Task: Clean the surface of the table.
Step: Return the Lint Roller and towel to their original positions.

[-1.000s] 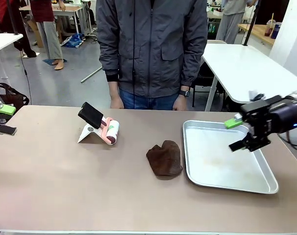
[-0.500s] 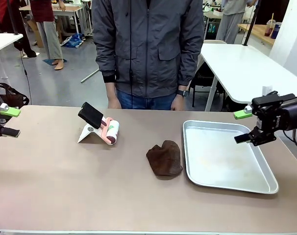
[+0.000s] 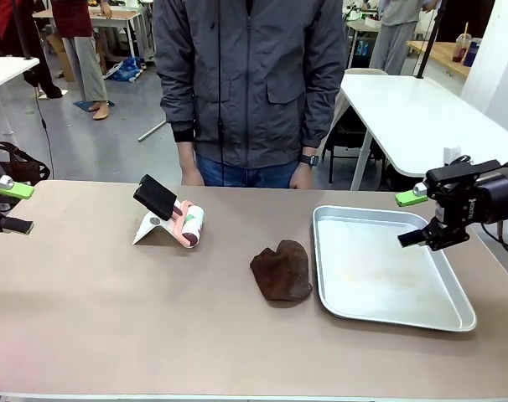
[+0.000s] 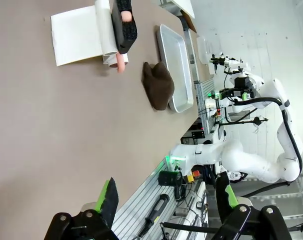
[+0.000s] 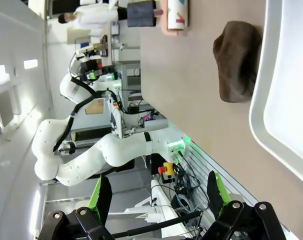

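So the big rectangular table with the matte brownish-taupe top (image 3: 153, 310) takes up the whole lower part of the front view, and both arms sit at its two ends, neither touching it. On it there's a crumpled dark brown cloth (image 3: 281, 270) about in the middle, a shiny rectangular metal tray (image 3: 422, 314) just to the right of the cloth, and a lint roller with a black handle and pink-patterned roll lying on a folded white sheet (image 3: 170, 218) towards the far left side.

The right gripper (image 3: 412, 219) hovers above the right far corner of the tray, arm coming in level from the right edge, fingers pointing left across the table, one green-padded finger above the other. They're spread wide with nothing between them. In the right wrist view the cloth and the tray's rim sit well beyond the fingertips.

The left gripper (image 3: 12, 208) hangs at the left end, over the table's edge, fingers pointing right, also spread wide and empty. The lint roller is well apart from its tips.

A person in a grey zip jacket (image 3: 250, 79) stands at the far side, arms down, hands at the table's far edge.
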